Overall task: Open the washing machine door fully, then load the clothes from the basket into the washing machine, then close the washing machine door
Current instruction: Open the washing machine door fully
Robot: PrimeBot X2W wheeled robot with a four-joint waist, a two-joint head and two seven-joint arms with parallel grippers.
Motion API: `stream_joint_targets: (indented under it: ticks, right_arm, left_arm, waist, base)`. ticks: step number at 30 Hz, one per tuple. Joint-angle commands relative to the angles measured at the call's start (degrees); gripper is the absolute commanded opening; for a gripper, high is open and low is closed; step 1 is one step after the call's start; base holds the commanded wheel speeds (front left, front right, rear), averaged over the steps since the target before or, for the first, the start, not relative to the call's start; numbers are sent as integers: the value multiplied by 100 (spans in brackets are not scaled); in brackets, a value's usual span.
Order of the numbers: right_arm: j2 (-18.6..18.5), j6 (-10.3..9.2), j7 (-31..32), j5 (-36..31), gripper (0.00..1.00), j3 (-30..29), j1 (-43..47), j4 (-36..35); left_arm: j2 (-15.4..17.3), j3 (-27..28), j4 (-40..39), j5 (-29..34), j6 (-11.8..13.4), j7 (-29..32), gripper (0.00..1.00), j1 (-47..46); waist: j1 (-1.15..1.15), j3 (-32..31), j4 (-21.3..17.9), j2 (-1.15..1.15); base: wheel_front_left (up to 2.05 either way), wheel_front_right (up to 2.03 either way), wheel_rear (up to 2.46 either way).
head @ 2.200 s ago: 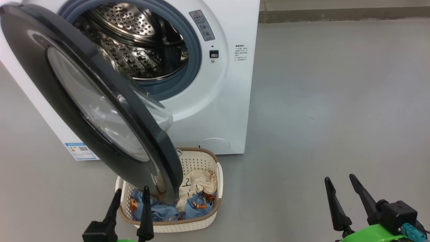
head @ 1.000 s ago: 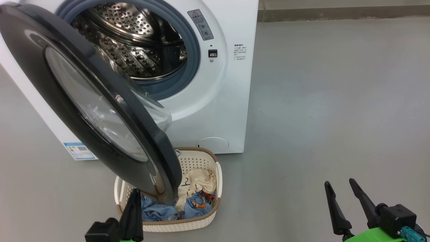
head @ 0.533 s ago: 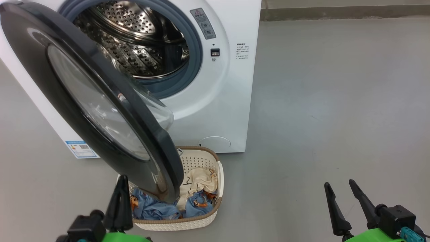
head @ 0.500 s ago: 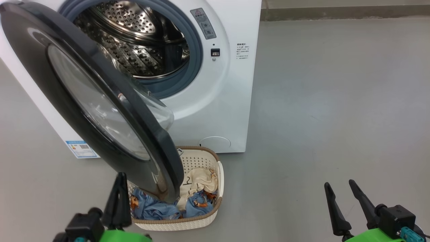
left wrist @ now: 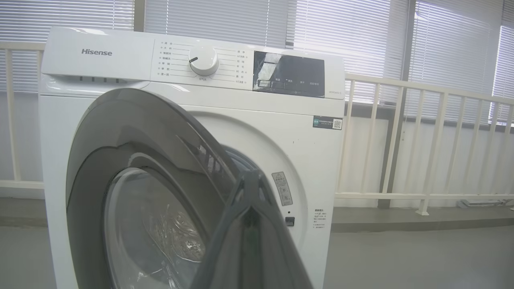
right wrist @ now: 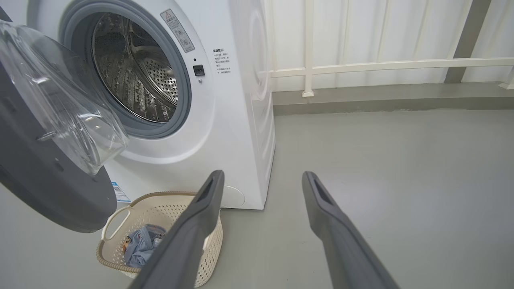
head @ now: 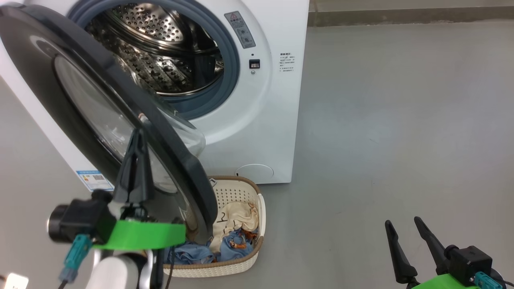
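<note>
The left gripper has its two dark fingers pressed flat together into one blade, with nothing between them; in the head view the tip stands in front of the glass window of the washing machine door, and whether it touches the door I cannot tell; in the left wrist view the joined fingers point at the door's near edge. The right gripper stands wide apart and empty, its fingers over bare grey floor, well clear of the machine.

The washing machine carries "Hisense" on its top panel, beside a white dial and a dark display; a grey warning sticker with a red triangle sits by the drum opening; a blue label sits low on the front; the small print is too fine to read. A cream cloth in the basket bears a black "2"-like mark; the light blue clothes lie beside it; the basket sits at the machine's foot, partly under the half-open door.

The left wrist, with its green band, is held up with fingers pointing upward; the right sits low, fingers pointing level.
</note>
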Motion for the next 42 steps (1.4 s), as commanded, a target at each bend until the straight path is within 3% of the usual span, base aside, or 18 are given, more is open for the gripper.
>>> stream_joint_targets:
  ticks: [1,11,20,32,42]
  right_arm:
    - [-28,9,-75,-42,100,145,-189,-118]
    - [-28,9,-117,-78,100,192,-229,-46]
    - [-28,9,-167,-78,100,175,-255,4]
    - [-28,9,-208,-89,100,169,-298,41]
    - [-28,9,-214,-93,100,174,-262,78]
  left_arm:
    - [54,115,-177,51,-2,-35,0,-352]
    - [54,-736,464,-338,86,192,0,-1127]
    - [54,-1343,1152,-1178,256,736,0,-1203]
    - [62,-1438,2290,-1590,253,694,0,-1207]
    - [63,-1409,2628,-1641,211,445,0,-1270]
  waist:
    - [0,4,-9,0]
    - [0,24,-141,0]
    - [0,90,-245,0]
    - [0,119,-236,0]
    - [0,93,-169,0]
  base:
    - [0,0,0]
    - [0,0,0]
    - [0,0,0]
    - [0,0,0]
    - [0,0,0]
